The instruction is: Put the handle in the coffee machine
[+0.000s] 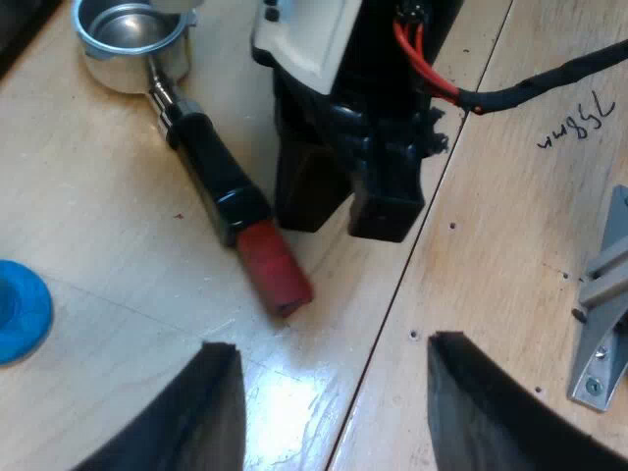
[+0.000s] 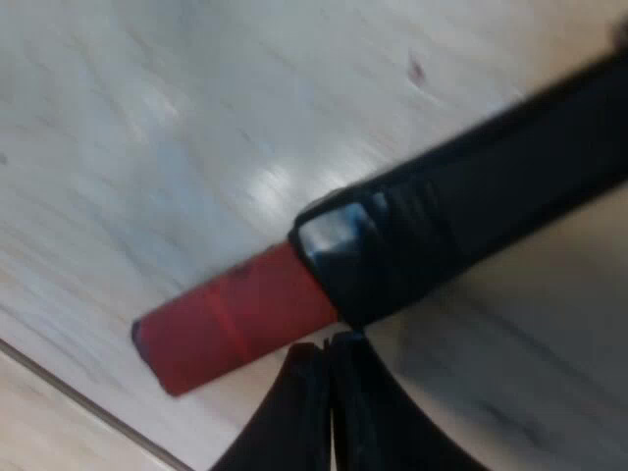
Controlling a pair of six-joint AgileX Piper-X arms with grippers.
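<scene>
The left end effector (image 1: pixel 334 392) was held wide open over the wooden desk (image 1: pixel 88 206), with nothing between its fingers. On that desk the metal holder (image 1: pixel 196 147) was laid flat and loose, its dark handle (image 1: pixel 221 182) ending in the red end (image 1: pixel 275 267), with a blue tamper (image 1: pixel 18 309) lying apart from it. The right end effector (image 2: pixel 329 345) was set just beside the handle where black meets red, its two fingers pressed together with nothing gripped between them.
</scene>
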